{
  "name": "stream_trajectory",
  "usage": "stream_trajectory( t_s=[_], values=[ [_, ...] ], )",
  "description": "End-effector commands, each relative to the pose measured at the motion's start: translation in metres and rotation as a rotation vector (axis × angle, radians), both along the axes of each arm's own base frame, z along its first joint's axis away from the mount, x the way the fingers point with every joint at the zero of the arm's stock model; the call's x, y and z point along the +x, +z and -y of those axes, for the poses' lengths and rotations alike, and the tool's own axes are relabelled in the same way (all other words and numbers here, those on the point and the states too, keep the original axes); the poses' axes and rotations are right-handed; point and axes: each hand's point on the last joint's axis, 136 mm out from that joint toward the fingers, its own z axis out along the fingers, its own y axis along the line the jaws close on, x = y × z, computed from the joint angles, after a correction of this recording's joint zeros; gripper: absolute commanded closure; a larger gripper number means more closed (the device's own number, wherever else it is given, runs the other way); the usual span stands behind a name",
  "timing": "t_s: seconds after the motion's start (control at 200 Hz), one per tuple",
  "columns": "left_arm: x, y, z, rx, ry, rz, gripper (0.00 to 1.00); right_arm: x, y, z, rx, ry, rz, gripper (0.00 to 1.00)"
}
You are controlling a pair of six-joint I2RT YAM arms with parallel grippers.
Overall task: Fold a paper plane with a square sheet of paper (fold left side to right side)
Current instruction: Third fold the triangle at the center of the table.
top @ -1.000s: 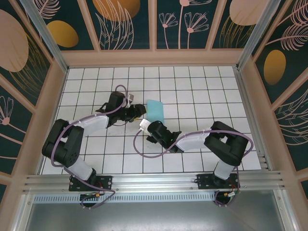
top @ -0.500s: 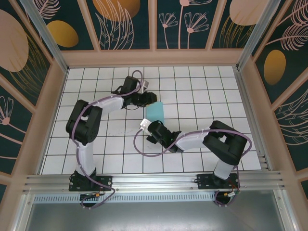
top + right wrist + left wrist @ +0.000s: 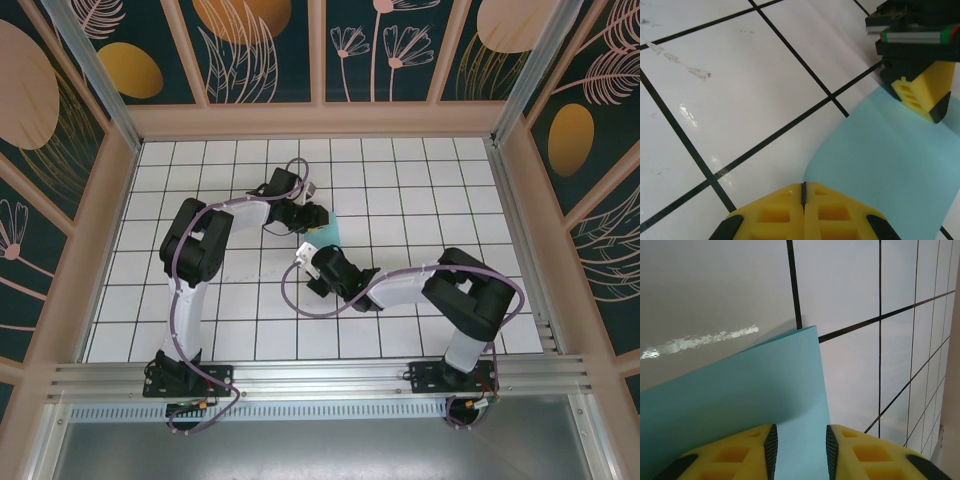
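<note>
1. A thin light-turquoise square sheet of paper (image 3: 332, 232) lies near the middle of the white gridded tabletop (image 3: 420, 180), between the two arms. In the left wrist view one edge is seen raised off the surface, with a shadow beneath it.
2. The left tool (image 3: 800, 432) is seen partly open. Its yellow fingers straddle the sheet's left side with a clear gap between them, so the paper is judged not yet pinched.
3. The right tool (image 3: 803, 189) is closed, with its fingers pressed together and nothing between them. Its tips are set at the sheet's near edge; whether they press on the paper cannot be told.
4. The step in hand is judged to be the taking of the left side, so that it can be carried over to the right side.
5. The left tool should be closed gently on the edge alone, so that the thin paper is not crumpled.
6. The sheet should be pinned by the closed right tool during the lift, so that sliding is prevented.
7. The lifted edge should be laid flush on the right edge before any crease is pressed.
</note>
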Motion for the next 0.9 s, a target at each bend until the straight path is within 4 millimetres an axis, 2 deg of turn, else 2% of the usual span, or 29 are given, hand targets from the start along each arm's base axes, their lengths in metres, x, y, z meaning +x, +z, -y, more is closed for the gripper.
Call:
stream_trajectory(
  t_s=[0.0,0.45,0.896],
  values=[
    [-0.007,-0.022,-0.003,0.051,-0.023,-0.029,0.67,0.003,0.013,-0.004,0.074,0.005,-0.075,1.0],
    [-0.012,-0.034,-0.005,0.078,-0.038,-0.037,0.68,0.031,0.032,0.015,0.266,-0.035,-0.319,1.0],
    [-0.014,-0.034,-0.004,0.079,-0.042,-0.04,0.69,0.064,0.012,0.033,0.252,-0.166,-0.422,1.0]
  ],
)
